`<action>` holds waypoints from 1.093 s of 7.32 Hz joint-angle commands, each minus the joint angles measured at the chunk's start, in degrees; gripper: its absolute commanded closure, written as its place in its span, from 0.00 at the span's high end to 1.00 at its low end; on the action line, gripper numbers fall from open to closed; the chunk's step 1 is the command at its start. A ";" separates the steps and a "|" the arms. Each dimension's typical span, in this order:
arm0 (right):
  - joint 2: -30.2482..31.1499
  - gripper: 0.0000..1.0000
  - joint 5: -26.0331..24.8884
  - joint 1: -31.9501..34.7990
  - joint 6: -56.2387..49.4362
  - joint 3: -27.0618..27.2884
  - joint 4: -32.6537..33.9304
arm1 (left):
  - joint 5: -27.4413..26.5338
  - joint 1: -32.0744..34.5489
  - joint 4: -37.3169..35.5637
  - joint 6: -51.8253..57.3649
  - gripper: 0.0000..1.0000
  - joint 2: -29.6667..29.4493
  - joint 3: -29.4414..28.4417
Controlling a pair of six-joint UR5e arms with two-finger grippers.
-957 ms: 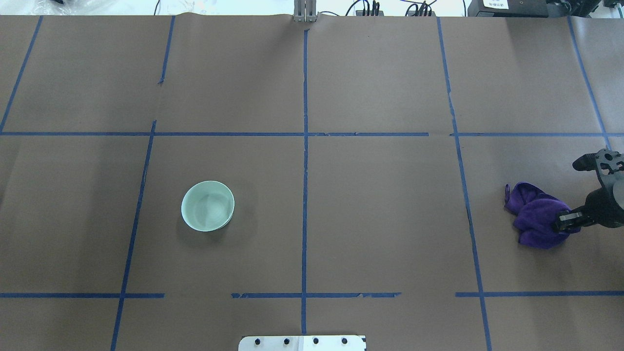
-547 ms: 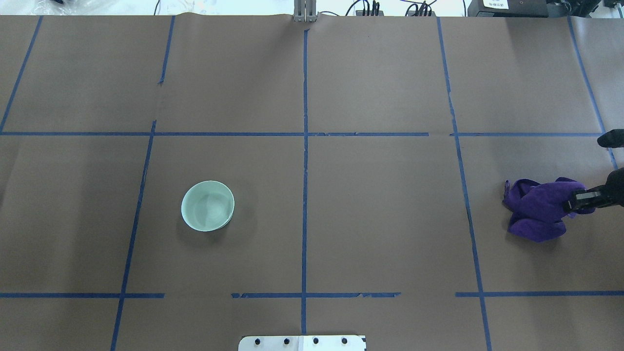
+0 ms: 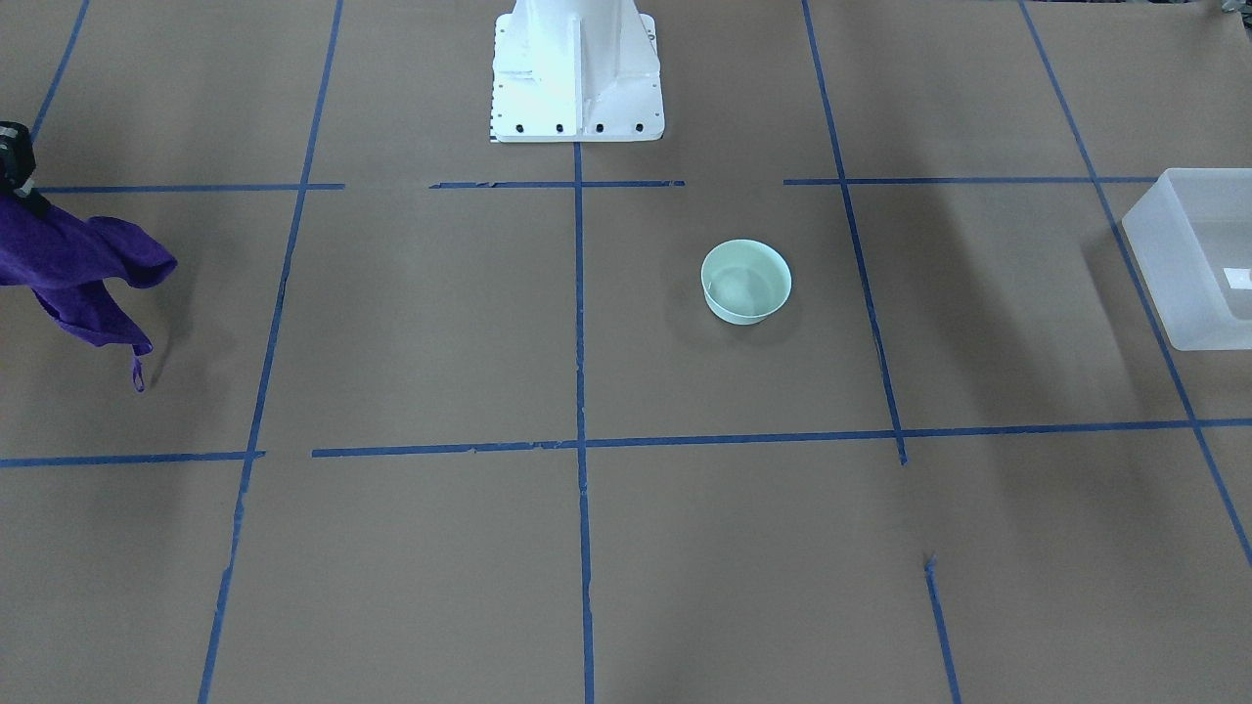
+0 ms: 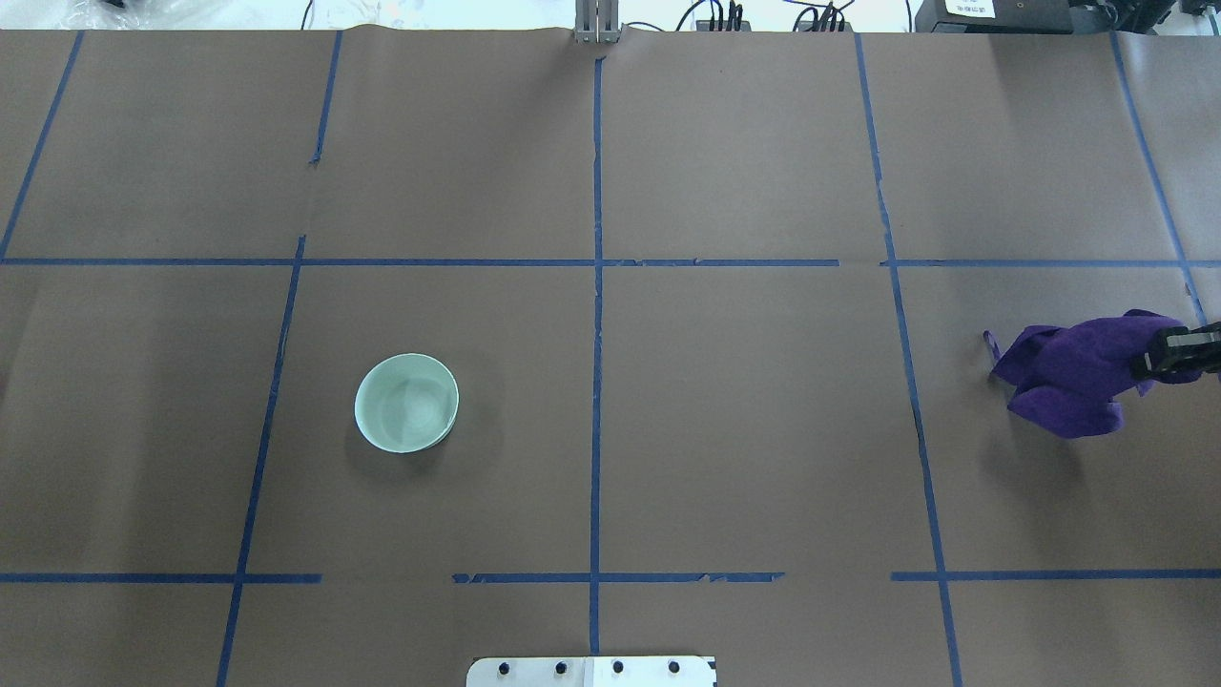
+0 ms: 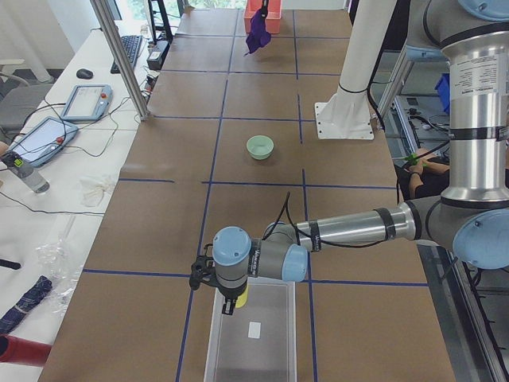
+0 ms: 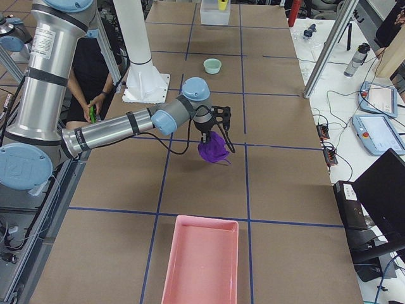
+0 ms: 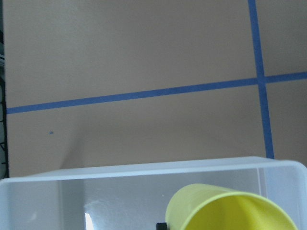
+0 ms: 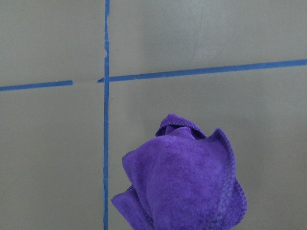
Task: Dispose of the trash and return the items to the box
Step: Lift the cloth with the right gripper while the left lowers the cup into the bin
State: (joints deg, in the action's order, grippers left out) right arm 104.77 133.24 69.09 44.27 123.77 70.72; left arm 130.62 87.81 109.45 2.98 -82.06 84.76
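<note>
my right claw is pinching the crumpled purple cloth aloft at the overhead frame's right edge to clear it away, while my left claw is gripping the small yellow plastic cup above the frosted translucent box for dropping in.

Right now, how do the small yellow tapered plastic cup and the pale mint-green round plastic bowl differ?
Pose: the cup is held above the translucent plastic box; the bowl rests on the brown table. Colour: the cup is yellow, the bowl mint-green. Both have round open mouths.
</note>
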 commanded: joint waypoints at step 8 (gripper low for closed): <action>-2.38 0.00 3.69 16.86 -4.80 3.23 0.12 | 1.66 -3.53 12.09 0.18 1.00 1.73 -4.17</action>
State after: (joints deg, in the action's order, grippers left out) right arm 102.41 136.93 84.71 40.37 126.97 70.84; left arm 132.56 84.24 120.08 3.12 -80.42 80.24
